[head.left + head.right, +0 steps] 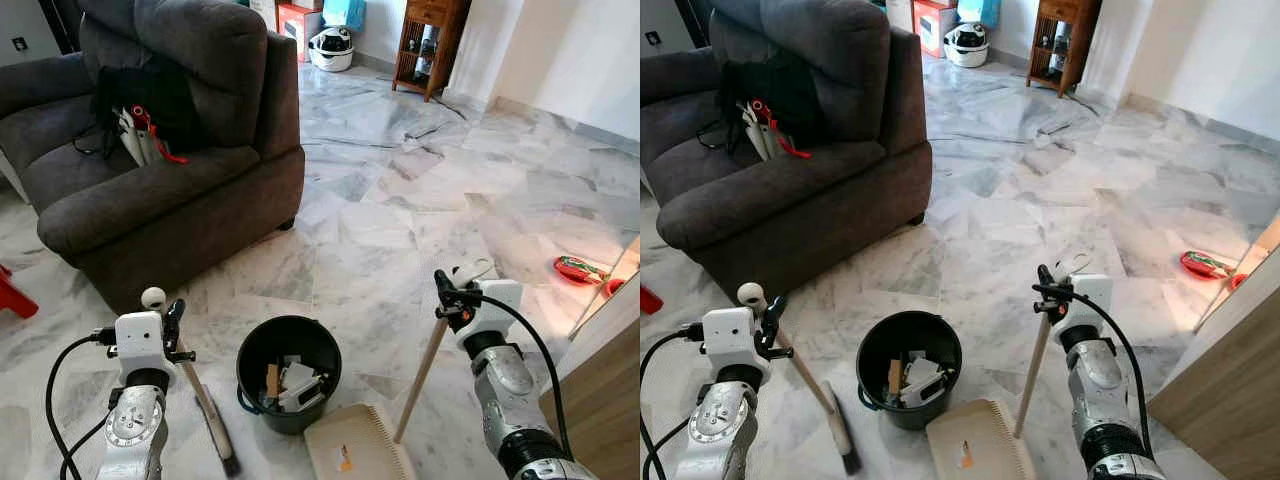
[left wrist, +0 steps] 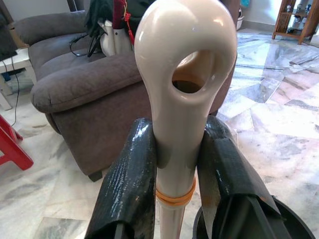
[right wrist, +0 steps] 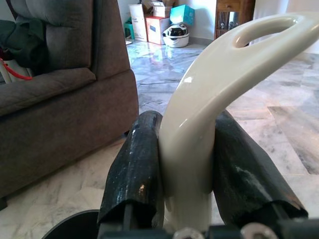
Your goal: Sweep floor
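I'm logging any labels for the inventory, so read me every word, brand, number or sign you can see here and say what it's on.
No text can be read in these pictures.
Red and white box by the far wall: printing too small and blurred to read.
Dustpan: a small orange mark, too small to read.
Broom, black bucket, armchair: no lettering visible.

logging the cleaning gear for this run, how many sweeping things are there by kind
broom: 1, held by the left gripper
dustpan: 1, handle held by the right gripper
black bucket with scraps inside: 1
total: 3
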Robot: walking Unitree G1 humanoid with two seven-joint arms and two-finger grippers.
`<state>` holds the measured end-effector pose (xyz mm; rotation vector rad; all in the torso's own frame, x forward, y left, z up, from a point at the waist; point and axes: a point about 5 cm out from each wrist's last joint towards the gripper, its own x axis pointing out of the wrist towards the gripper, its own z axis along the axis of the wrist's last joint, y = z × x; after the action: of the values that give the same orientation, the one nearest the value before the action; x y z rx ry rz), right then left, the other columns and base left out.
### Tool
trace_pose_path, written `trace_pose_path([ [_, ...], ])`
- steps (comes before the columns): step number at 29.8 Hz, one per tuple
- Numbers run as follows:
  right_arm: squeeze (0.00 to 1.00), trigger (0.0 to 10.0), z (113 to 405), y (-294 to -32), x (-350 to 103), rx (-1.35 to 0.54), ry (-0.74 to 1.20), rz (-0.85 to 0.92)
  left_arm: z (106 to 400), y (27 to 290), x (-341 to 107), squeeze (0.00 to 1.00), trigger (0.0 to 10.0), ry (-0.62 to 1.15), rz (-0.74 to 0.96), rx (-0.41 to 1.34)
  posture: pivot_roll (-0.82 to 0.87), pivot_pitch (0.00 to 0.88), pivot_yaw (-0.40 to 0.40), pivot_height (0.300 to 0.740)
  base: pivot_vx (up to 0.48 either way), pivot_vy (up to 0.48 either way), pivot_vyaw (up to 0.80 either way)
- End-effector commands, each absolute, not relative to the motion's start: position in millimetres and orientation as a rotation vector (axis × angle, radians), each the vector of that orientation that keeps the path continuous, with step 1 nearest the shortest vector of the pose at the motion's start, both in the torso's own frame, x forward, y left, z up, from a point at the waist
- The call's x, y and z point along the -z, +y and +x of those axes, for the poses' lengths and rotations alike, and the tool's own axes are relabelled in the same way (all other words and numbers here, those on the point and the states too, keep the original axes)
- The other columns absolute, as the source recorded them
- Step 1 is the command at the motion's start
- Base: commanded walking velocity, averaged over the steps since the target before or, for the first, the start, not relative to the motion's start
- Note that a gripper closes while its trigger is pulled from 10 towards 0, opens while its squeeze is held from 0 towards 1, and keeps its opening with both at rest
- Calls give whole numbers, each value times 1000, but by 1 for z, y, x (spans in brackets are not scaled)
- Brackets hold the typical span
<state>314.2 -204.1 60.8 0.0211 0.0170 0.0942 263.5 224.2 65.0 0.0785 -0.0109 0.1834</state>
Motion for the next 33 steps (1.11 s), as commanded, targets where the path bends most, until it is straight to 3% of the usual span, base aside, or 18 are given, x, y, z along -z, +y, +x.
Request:
trace_pose_path([
  [1,0,10000,319,-206,-72,-84,-36,33,265,223,-76,0,10000,-63,94,-182,-20,0,2,740,0,0,0],
  [7,0,10000,319,-207,-72,-78,-30,31,265,220,-75,0,10000,-59,90,-175,-21,0,2,740,0,0,0],
  [33,0,10000,319,-207,-73,-83,-31,29,264,216,-73,0,10000,-57,71,-173,-17,0,-8,740,-363,0,0],
])
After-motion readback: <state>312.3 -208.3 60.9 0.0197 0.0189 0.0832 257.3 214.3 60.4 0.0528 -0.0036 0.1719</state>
